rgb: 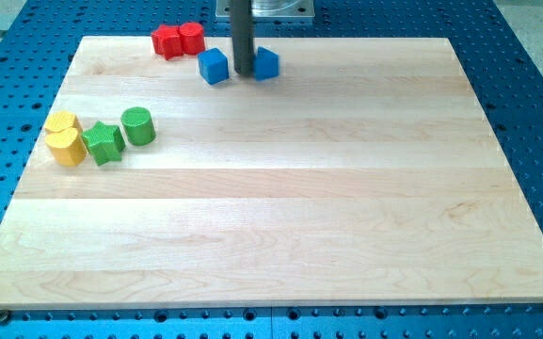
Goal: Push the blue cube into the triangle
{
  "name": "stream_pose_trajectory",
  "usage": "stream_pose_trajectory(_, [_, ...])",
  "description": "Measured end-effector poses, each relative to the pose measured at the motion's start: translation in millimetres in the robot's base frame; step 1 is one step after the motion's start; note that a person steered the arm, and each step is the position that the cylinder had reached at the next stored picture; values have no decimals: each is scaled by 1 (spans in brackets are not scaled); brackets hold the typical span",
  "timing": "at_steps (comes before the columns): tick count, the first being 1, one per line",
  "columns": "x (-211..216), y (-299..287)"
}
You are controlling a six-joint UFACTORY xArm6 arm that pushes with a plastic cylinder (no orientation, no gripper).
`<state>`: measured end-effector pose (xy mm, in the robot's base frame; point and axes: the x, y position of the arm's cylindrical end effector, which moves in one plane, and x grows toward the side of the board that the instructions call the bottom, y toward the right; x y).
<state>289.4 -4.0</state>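
- Pale wood is the material of the worktop [280,217], and you see a blue perforated plate [535,104] around it on all sides
- The dark rod [243,33] comes down from the view's top, and my tip [244,72] rests on the wood near the top edge
- This arm has no hand, so you cannot tell any opening; there is only the rod and nothing is held
- The blue cube [214,66] stands just beside my tip on the view's left; whether they touch, you cannot tell
- A second blue block [266,63] stands just on the view's right of my tip and seems to touch the rod; its exact shape is not clear from here
- So my tip is between the two blue pieces
- Two red blocks [178,40] lie touching each other at the top edge, on the view's left of the blue cube and a little higher; one looks round, the other has an uneven outline
- Far at the view's left you find two yellow blocks [64,138] close together, one in front of the other
- Next to them is a green star [103,142], touching the yellow pair
- A green cylinder [138,125] stands just beside the star, on its right and slightly higher
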Motion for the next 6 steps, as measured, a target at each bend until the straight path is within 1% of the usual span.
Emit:
stream_pose_trajectory(1, [4, 31])
stream_pose_trajectory(2, [10, -37])
stream_pose_trajectory(3, [14, -134])
stream_pose_trajectory(4, [-4, -159])
stream_pose_trajectory(5, [-43, -141])
stream_pose_trajectory(6, [-19, -68])
